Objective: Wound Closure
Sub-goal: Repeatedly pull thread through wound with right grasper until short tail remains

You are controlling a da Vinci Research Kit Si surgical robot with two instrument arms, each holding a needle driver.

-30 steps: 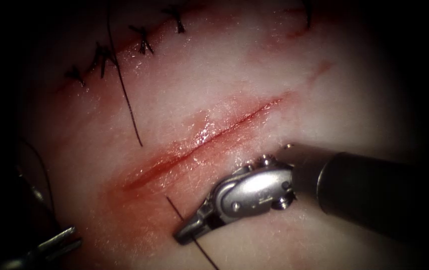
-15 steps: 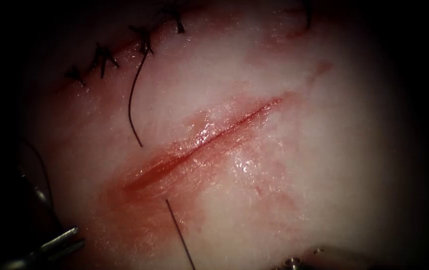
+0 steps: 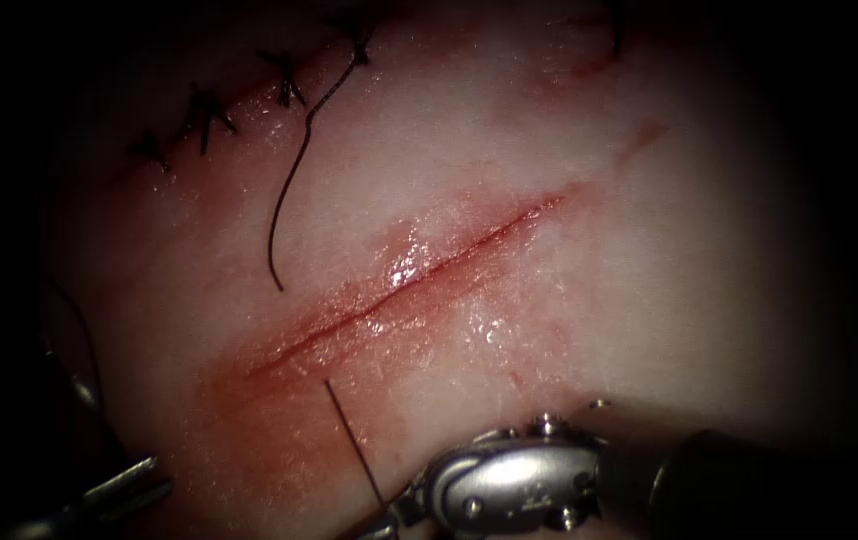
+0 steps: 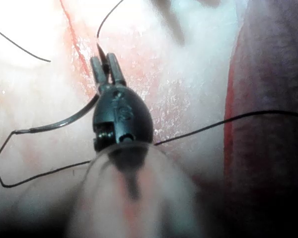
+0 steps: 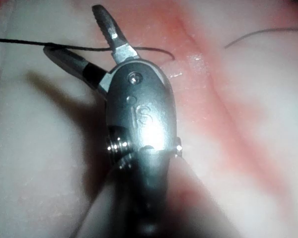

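Observation:
The cut (image 3: 399, 285) runs slantwise across the tissue (image 3: 649, 300). Thread (image 3: 349, 440) leaves the tissue just right of the cut's lower end and runs down to my right tool (image 3: 379, 525). Close up, that tool (image 5: 72, 29) stands open with the thread (image 5: 149, 48) lying across between its jaws, not gripped. A slack thread end (image 3: 289, 190) curls up left of the cut. At the lower left my left tool (image 3: 144, 478) is shut. Its jaws (image 4: 107, 57) hold the curved needle (image 4: 59, 121), which is out of the tissue and trails thread (image 4: 39, 173).
An older stitched cut with several dark knots (image 3: 209, 110) crosses the tissue at the upper left. Red fluid (image 3: 279, 420) stains the tissue around the lower end of the open cut. The right tool's shaft (image 3: 729, 490) enters from the lower right.
The right tool, shut on the thread a second ago, dropped out below the picture and came back lower with its jaws open. The thread end left of the cut went slack and curled.

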